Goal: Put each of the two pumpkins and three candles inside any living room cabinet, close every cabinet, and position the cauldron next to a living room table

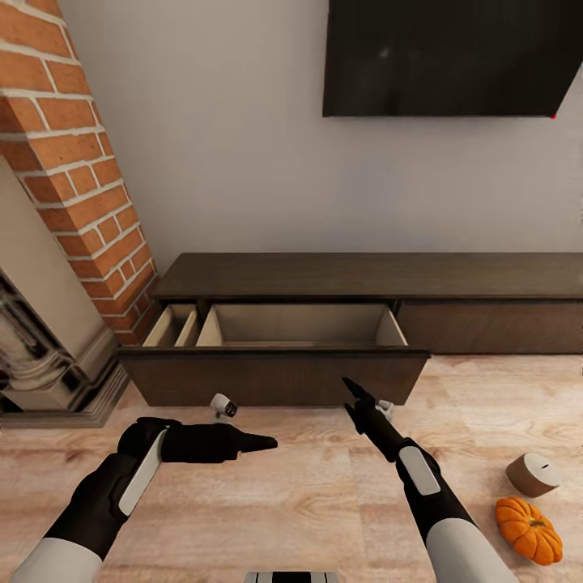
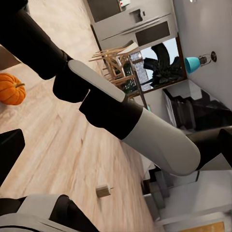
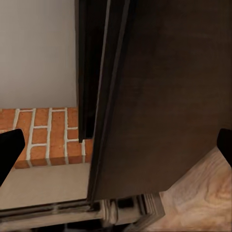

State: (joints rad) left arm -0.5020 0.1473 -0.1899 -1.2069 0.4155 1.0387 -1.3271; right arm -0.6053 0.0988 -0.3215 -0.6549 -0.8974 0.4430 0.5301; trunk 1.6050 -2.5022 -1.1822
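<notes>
My right end effector (image 1: 353, 395) hovers released before the cabinet (image 1: 324, 324), whose drawer is open; my left end effector is empty. Far right lie a pumpkin (image 1: 529, 530) and candle (image 1: 533, 474).

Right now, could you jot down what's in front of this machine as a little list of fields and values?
cabinet: long, low, dark brown, against the wall
drawer: pulled open, tan inside, nothing seen in it
pumpkin: on the wood floor, at the robot's right
candle: on the floor beside the pumpkin, nearer the cabinet
left claw: empty, above the floor
right claw: empty, pointing at the drawer front
fireplace: left of the cabinet, below a brick column
</notes>
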